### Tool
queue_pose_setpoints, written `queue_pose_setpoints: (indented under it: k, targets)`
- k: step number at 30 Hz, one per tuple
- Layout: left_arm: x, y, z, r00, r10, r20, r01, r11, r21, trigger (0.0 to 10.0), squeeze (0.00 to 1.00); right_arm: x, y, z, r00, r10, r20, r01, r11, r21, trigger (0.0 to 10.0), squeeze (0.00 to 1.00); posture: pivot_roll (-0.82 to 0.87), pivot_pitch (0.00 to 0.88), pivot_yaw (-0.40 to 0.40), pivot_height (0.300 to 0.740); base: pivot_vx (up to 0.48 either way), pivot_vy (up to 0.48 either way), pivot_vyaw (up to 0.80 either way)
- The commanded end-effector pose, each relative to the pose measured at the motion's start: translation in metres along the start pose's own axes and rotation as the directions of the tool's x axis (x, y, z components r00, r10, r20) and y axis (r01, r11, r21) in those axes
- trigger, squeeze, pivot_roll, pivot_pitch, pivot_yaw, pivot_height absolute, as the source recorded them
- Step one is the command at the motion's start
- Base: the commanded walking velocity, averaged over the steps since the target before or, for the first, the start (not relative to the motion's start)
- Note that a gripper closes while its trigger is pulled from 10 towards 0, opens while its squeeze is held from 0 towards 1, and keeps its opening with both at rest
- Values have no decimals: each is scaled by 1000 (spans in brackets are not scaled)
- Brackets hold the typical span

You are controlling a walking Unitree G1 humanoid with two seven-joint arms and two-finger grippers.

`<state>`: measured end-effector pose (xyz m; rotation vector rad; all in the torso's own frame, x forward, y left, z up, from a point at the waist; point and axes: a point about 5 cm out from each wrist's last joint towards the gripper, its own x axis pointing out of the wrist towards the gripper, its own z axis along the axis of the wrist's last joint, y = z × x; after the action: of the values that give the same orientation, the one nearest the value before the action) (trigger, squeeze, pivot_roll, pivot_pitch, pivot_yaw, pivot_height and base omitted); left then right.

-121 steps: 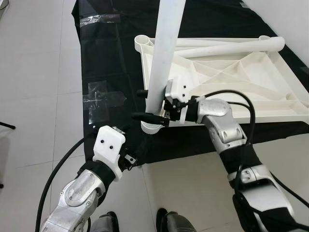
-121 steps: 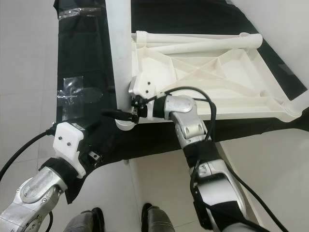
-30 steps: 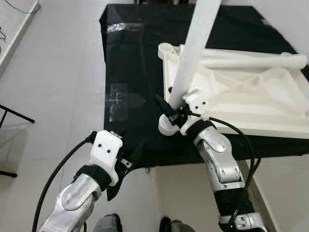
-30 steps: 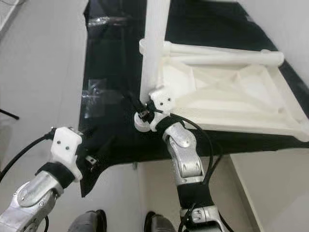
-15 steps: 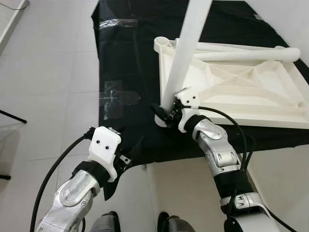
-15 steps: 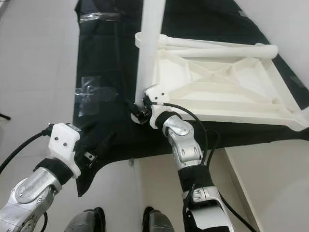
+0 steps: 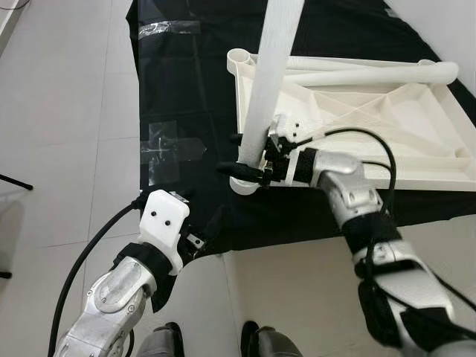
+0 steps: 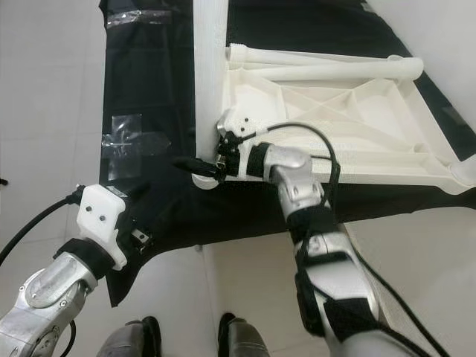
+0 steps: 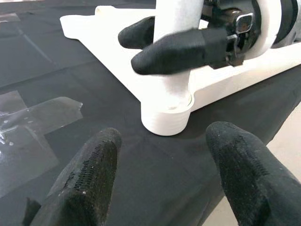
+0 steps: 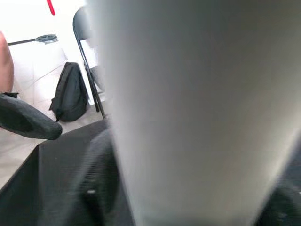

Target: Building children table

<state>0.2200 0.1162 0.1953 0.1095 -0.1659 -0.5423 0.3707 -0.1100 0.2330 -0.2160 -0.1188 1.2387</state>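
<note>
Standing upright in the middle of the head camera's frame, a white table leg (image 7: 262, 89) rises from the round socket (image 7: 243, 183) at the near left corner of the upturned white tabletop (image 7: 387, 126). That tabletop lies ribs-up on a black cloth (image 7: 186, 97) spread over a table, which looks meant to keep the plastic from scuffing and sliding while the legs go in.

Reaching in from the right of the frame, the right gripper (image 7: 239, 155) has its two black fingers on either side of the leg's lower end, clamped on it just above the socket. Holding it that low makes sense to me: it steers the foot of the leg into the hole and keeps it straight.

More white legs (image 7: 357, 73) lie flat along the far rim of the tabletop at the top of the frame, likely parked there for the other corners. One empty socket (image 7: 239, 57) shows at the far left corner.

At the lower left of the frame the left gripper (image 9: 164, 174) hovers low over the cloth with its fingers spread apart, holding nothing, pointed at the socket and near it, as if ready to steady the corner. Clear tape (image 7: 172, 147) pins the cloth at the left.
</note>
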Motion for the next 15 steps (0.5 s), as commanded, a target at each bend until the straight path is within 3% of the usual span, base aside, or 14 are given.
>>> queue_pose_setpoints:
  k: [1, 11, 15]
  targets:
    - [-1, -4, 1, 1000, -11, 5, 11, 1000, -8, 10000, 0, 3, 4, -1, 997, 71, 22, -72, 997, 19, 0, 0, 121, 237, -124, 740, 0, 0, 0]
    - [-1, -5, 1, 1000, -11, 6, 11, 1000, -11, 10000, 0, 1, 3, -4, 996, 83, 31, -83, 996, 15, 0, 0, 110, 238, -121, 740, 0, 0, 0]
    - [-2, -6, 0, 1000, -14, 5, 14, 1000, -19, 10000, 0, -2, 2, -18, 997, -78, 7, 78, 997, -7, 0, 0, 89, 243, -122, 740, 0, 0, 0]
